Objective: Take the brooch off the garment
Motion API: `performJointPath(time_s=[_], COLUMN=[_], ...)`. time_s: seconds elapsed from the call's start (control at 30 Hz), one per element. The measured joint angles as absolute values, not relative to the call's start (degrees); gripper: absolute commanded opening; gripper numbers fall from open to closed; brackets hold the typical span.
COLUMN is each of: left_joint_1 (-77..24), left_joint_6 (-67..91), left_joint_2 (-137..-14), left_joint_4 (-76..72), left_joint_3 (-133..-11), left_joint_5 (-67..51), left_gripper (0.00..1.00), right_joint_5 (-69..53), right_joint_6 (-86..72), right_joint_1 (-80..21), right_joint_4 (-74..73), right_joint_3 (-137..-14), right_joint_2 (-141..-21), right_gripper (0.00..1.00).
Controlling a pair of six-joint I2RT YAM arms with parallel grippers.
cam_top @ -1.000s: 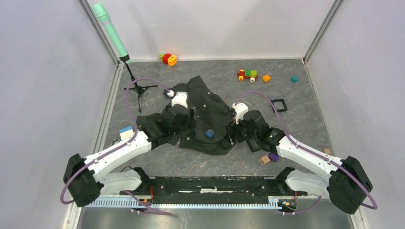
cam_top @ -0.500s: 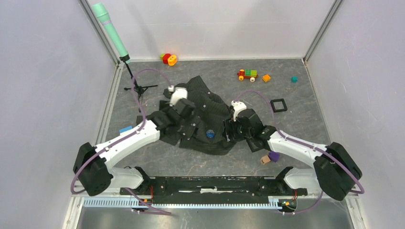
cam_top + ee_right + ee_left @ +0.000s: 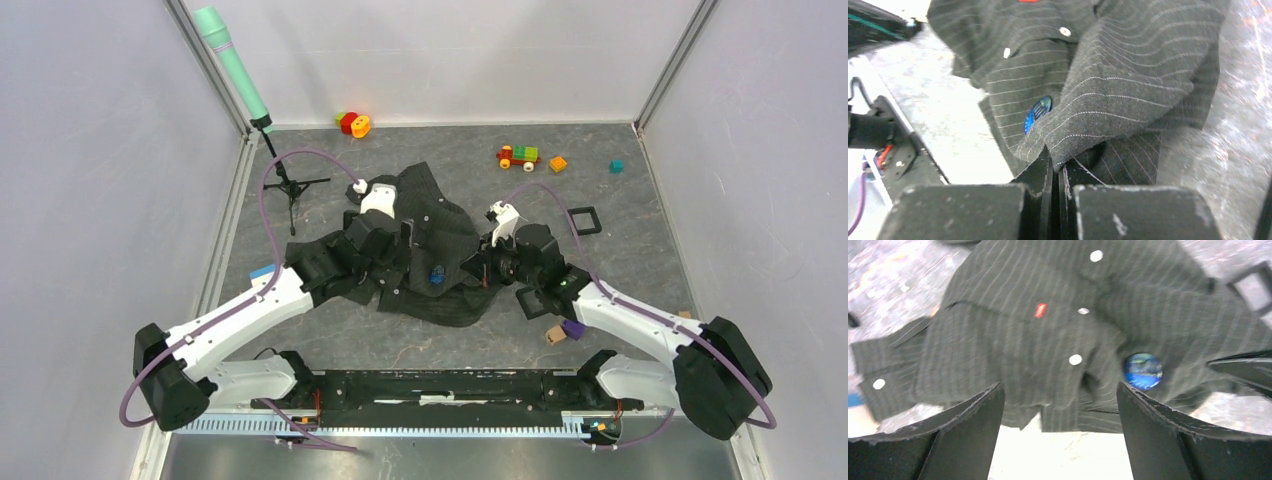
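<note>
The left hand [image 3: 1059, 390] hangs over the dark grey-black pinstriped button-up shirt [image 3: 440, 215]. Its two black fingers are spread wide with nothing between them. I judge it is held ready this way so it can come down on the pin. In its wrist view the small round dark-blue brooch [image 3: 1143, 371] sits at about 3 o'clock of the gap, just past the tip of the finger on that side. It is pinned to the cloth near a row of small white buttons [image 3: 1075, 359].

From above, the brooch lies at about 6 o'clock from the shirt's middle, between the two hands. At 3 o'clock of the brooch, the right hand [image 3: 1055, 160] has its fingers pressed together on a raised fold of the shirt, just beside the brooch. This grip probably tautens and steadies the cloth on the grey marbled surface [image 3: 600, 170] while the other hand pulls.
</note>
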State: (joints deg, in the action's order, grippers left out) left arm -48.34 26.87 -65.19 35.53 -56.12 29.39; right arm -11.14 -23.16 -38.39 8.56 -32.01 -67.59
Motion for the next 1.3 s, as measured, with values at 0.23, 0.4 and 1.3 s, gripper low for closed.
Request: performJointPath(time_s=[0.23,0.4,1.3], left_joint_1=[-49.0,-48.2,-44.1], left_joint_6=[24.4,24.7,26.0], left_joint_2=[-65.4,-68.0,-76.3], left_joint_4=[28.8,22.2,16.1], left_joint_3=[-57.0,-55.1,-49.0], left_joint_5=[16.0,7.9,-7.0], left_gripper=[0.77,0.61,0.68], right_joint_5=[-18.2,-19.7,-20.5], right_joint_6=[-23.2,-23.2,-23.4], right_joint_1=[-38.4,-38.4,-38.4], right_joint_4=[11.1,11.2,11.1], right_joint_3=[-33.7,-35.1,-35.1], right_joint_2=[-64.2,-63.4,-64.7], right_gripper=[0.0,0.0,0.0])
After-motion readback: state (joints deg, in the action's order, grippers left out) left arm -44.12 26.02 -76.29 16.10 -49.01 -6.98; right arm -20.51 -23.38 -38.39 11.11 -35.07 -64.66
